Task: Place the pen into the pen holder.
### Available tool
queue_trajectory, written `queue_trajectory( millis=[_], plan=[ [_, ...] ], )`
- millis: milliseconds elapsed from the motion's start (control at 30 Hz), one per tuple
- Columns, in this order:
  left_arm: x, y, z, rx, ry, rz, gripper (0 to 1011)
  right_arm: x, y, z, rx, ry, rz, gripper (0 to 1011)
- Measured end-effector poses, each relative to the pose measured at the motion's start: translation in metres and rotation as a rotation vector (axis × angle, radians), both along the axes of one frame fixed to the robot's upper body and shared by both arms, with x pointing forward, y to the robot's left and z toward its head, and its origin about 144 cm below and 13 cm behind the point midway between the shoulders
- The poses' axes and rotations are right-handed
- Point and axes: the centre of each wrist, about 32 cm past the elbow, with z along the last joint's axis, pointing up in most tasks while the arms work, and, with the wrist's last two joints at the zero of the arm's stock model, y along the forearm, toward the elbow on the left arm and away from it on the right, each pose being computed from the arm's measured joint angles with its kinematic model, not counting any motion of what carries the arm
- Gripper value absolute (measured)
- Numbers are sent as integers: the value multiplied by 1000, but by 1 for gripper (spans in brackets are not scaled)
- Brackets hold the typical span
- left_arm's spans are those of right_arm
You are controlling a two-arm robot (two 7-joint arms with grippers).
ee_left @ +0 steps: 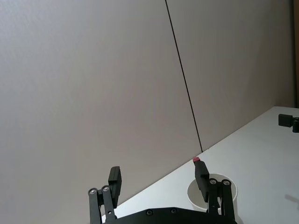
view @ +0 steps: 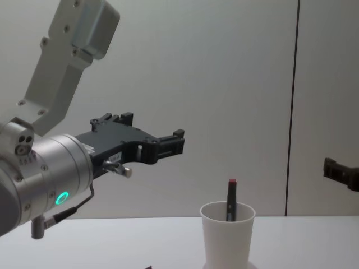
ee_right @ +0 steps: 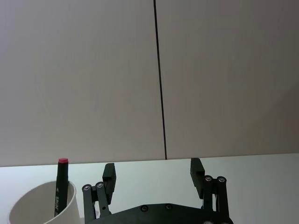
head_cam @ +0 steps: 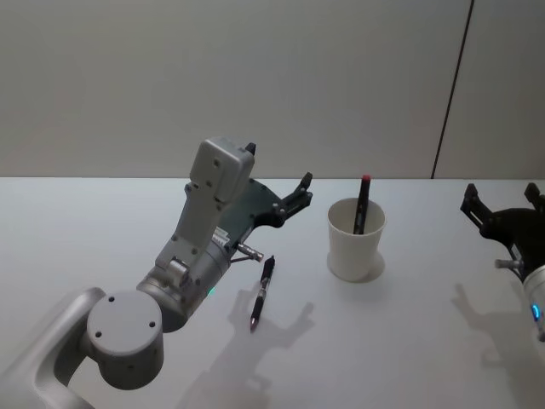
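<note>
1. The left end effector (ee_left: 159,179) hangs in the air above the worktop (head_cam: 77,230), left of the cup (head_cam: 356,244) and higher than its rim in the chest view.
2. Its two fingers (ee_left: 115,180) are spread wide apart, and nothing is held between them.
3. In the left wrist view the cup sits just behind one of those fingers, with a red tip showing above it.
4. The pen (head_cam: 261,292) lies flat on the worktop, left of the cup and apart from it. It is a dark, slim pen with its length running roughly away from the robot.
5. In the head view the pen lies just below the left end effector, and nothing touches it. The arm's shadow falls on the worktop around its near end.
6. The cup stands upright near the middle of the worktop, white and tapered.
7. A marker (head_cam: 361,204) stands inside the cup, leaning on the rim. It has a dark body, and its red end rises well above the rim.
8. The right end effector (head_cam: 502,203) is at the right edge of the head view, well apart from the cup.
9. Its fingers (ee_right: 109,171) are also spread wide and hold nothing. The right wrist view shows the cup and marker off to one side of them.
</note>
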Motion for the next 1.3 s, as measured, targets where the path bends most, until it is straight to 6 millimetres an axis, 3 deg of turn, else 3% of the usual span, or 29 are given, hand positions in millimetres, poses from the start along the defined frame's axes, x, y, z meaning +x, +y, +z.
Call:
queue_trajectory(
  millis=[667,1300],
  plan=[
    [6,6,-3,-87,181,34,1004,-5,-3,0,1,9,-8,1002],
    [25,13,-12,-146,437,127,1004,-6,-4,1,2,10,-10,1002]
  ],
)
